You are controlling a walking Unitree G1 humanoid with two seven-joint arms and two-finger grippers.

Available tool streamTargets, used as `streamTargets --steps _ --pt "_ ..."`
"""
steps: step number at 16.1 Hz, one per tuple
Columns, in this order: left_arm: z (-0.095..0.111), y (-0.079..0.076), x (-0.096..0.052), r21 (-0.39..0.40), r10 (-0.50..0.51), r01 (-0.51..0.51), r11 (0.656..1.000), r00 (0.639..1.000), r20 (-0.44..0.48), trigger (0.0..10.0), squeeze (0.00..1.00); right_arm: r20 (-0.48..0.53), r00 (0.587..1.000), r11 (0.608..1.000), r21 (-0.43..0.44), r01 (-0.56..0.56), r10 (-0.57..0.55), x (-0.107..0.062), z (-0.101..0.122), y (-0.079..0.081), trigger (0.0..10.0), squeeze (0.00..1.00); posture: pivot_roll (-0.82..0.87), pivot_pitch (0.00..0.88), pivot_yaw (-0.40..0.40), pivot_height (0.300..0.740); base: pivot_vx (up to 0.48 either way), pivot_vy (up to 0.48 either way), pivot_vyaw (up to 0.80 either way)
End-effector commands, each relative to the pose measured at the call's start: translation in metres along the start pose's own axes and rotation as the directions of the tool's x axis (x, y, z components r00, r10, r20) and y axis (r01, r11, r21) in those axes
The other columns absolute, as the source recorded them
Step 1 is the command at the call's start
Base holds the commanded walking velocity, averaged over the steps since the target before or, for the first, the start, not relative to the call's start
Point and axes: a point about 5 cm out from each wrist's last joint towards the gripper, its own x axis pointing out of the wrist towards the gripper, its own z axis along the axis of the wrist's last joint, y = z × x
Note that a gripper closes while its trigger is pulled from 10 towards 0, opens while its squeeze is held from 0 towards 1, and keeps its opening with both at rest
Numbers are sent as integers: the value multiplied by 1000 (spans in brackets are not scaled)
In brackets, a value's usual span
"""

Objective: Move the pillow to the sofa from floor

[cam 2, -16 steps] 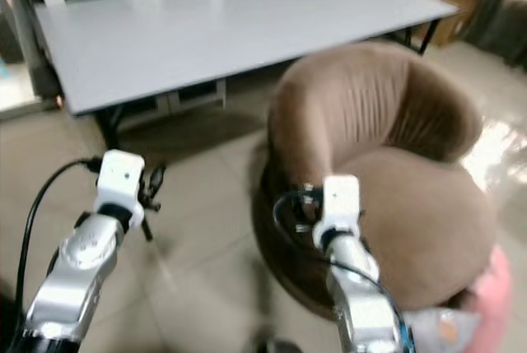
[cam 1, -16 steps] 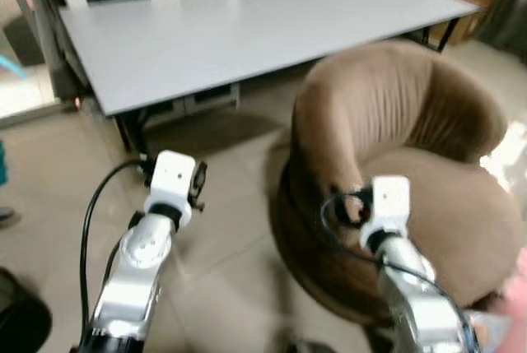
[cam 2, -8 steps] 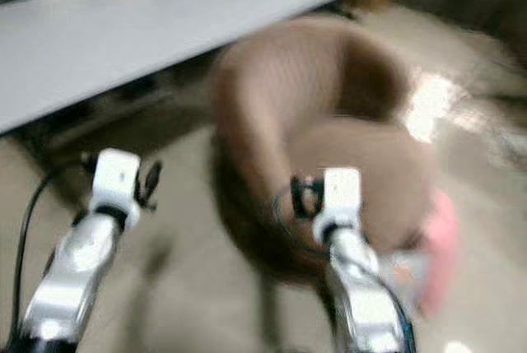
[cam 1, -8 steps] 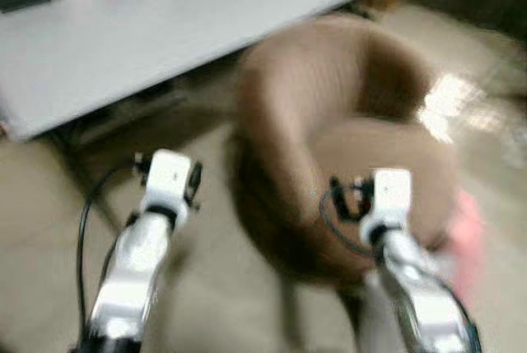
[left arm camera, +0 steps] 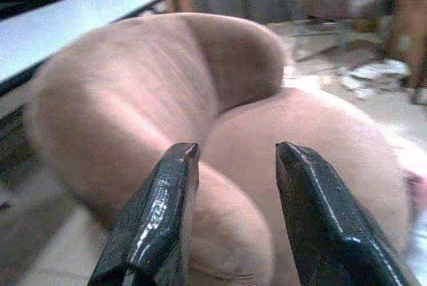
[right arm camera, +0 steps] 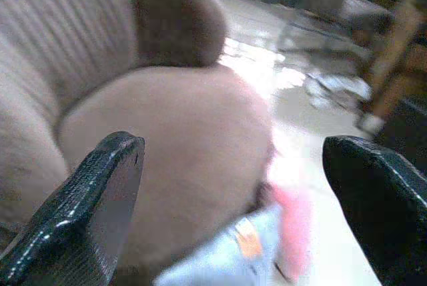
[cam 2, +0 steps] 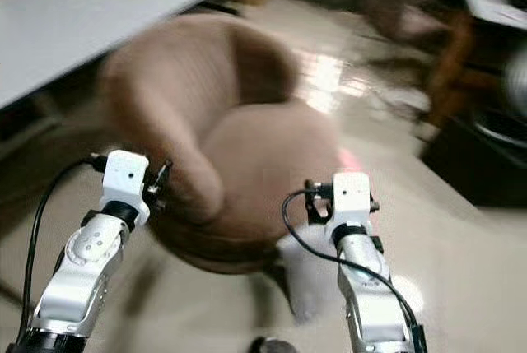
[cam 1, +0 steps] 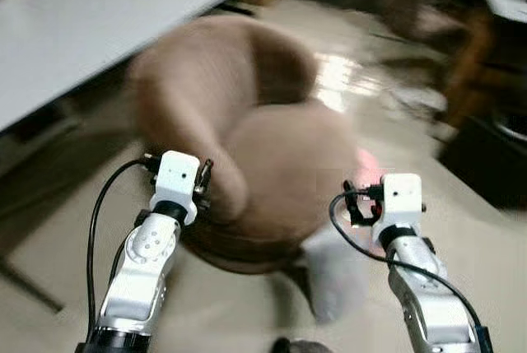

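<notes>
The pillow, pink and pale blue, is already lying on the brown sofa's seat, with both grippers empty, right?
Not on the seat: the pillow lies on the floor against the brown sofa, as the right wrist view shows. The left gripper and right gripper are indeed empty.

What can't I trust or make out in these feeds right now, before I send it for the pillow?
- Pillow: blurred pink and pale blue on the floor by the brown sofa; in the right wrist view its near end is cut off by the bottom edge, and its outline is unclear.
- Head views: smeared, so the background furniture is unreadable.
- White table: cut off by the frame edge.
- Left gripper and right gripper are both open.
</notes>
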Motion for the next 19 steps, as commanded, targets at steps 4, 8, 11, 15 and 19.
streamTargets --steps 4,8,11,15,19 --pt "2 0 3 8 -14 14 1000 1000 12 10000 0 21 1000 1000 -4 20 -20 -4 6 0 10000 0 -65 0 -8 740 0 384 -800" --pt "3 -1 6 33 -33 32 999 999 21 10000 0 13 999 999 0 33 -33 -5 6 -1 10000 0 -69 0 -5 740 0 323 -800" --pt "4 -5 8 58 -57 55 997 998 36 10000 0 8 999 999 4 47 -47 -6 6 -3 10000 0 -71 0 -3 740 0 -320 -800" --pt "4 2 9 21 -10 9 1000 999 42 10000 0 8 999 999 2 53 -53 -5 7 -3 10000 0 -70 0 -3 740 0 0 -800" --pt "5 -1 8 8 -31 30 1000 998 61 10000 0 18 999 998 -39 44 -43 -3 6 -2 10000 0 -68 0 -5 740 64 0 -800"
